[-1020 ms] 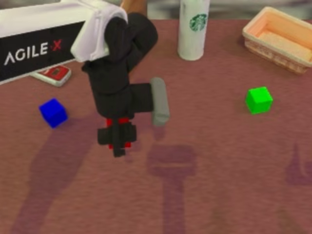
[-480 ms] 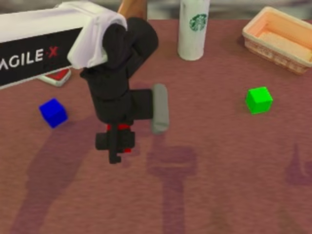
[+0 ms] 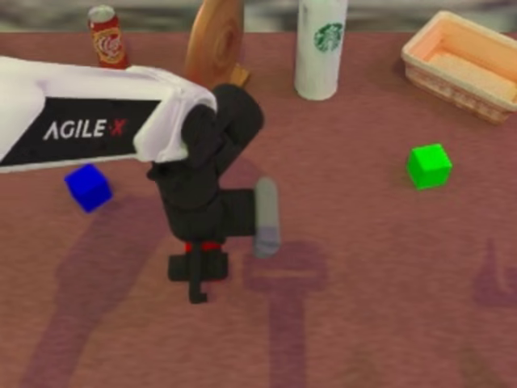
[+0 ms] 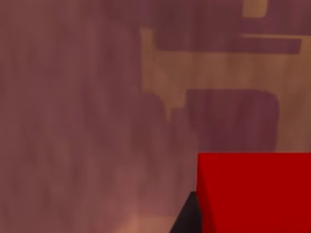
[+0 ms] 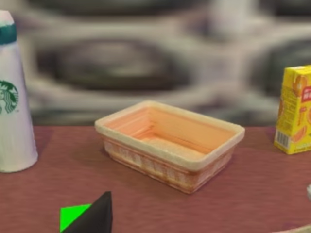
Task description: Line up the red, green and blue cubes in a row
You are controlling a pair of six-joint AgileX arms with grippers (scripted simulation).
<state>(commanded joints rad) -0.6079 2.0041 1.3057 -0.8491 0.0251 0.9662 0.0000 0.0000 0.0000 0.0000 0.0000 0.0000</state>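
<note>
Top view showed the left jaws [image 3: 199,263] pinching the red cube [image 3: 202,246], held just left of the surface's [image 3: 363,283] middle, with the cube filling a corner of the left wrist view [image 4: 252,191]. The blue cube [image 3: 88,187] lay near the left edge and the green cube [image 3: 429,166] well apart toward the right. The right arm stayed out of the overhead picture.

Left hand [image 3: 196,275] carrying the red cube [image 3: 201,246] slides toward the worktop's near edge, uncovering the soda can [image 3: 107,36].
</note>
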